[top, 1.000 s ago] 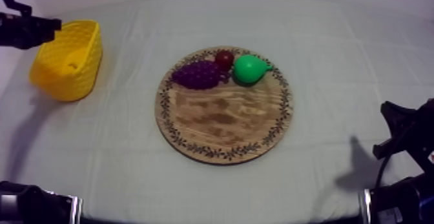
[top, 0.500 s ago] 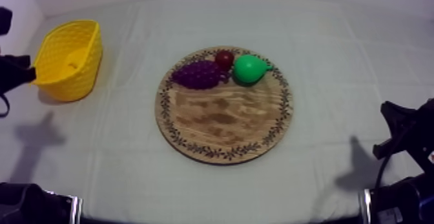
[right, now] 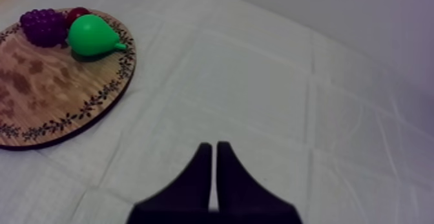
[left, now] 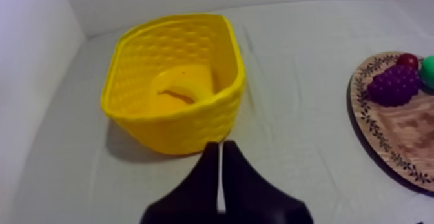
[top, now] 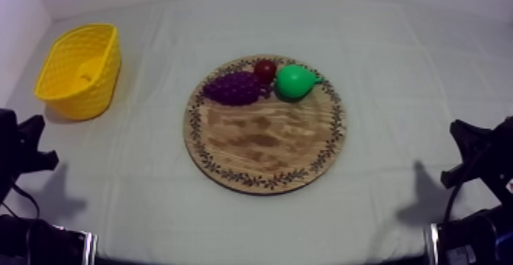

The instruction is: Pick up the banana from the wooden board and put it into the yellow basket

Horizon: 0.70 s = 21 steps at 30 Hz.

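My left gripper [left: 220,150] has hold of nothing — its two fingers lie pressed together in a narrow wedge with only a thin slit between them. It hangs well above the table [top: 153,199], just in front of the basket [left: 187,126]. The banana [left: 183,90] lies inside the basket, on its bottom. The basket stands near the table's far left corner, well apart from the board [top: 263,142], which sits about mid-table. At the board's far edge three fruits are bunched. The grapes [top: 235,88] lie nearest the table's left edge, the small red fruit [top: 265,70] touches them from behind, and the pear [top: 292,82] sits just beside that, its stalk toward the right edge. My right gripper [right: 214,150] is closed on nothing too — fingers together, over the table near its right edge, with the board off beyond the fingertips.
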Available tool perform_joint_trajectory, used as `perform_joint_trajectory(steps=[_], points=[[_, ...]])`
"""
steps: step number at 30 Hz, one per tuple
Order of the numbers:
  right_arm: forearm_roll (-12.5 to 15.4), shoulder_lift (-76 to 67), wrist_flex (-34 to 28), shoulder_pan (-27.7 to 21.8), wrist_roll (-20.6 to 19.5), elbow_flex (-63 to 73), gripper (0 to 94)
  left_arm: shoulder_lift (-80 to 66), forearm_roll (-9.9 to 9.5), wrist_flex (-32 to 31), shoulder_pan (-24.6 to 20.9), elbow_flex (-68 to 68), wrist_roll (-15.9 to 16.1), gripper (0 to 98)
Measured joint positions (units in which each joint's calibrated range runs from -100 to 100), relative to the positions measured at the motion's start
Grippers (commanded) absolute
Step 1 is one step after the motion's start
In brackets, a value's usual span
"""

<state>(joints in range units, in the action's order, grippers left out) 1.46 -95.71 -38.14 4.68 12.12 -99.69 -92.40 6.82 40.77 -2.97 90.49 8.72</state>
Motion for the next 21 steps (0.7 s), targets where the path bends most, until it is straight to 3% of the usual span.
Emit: perform_joint_trajectory(steps=[8, 16, 21], points=[[0.00, 0.00, 0.00, 0.00, 0.00, 0.00, 0.5, -7.23, -2.01, -1.58, 1.63, 6.59, -2.89, 0.1], [0.00, 0.00, 0.00, 0.00, 0.00, 0.00, 0.5, -7.36, -2.92, -4.32, 1.87, 7.52, -11.85, 0.1], [0.00, 0.00, 0.00, 0.00, 0.00, 0.00, 0.5, -7.40, -3.00, -4.39, 1.92, 7.66, -14.49, 0.1]])
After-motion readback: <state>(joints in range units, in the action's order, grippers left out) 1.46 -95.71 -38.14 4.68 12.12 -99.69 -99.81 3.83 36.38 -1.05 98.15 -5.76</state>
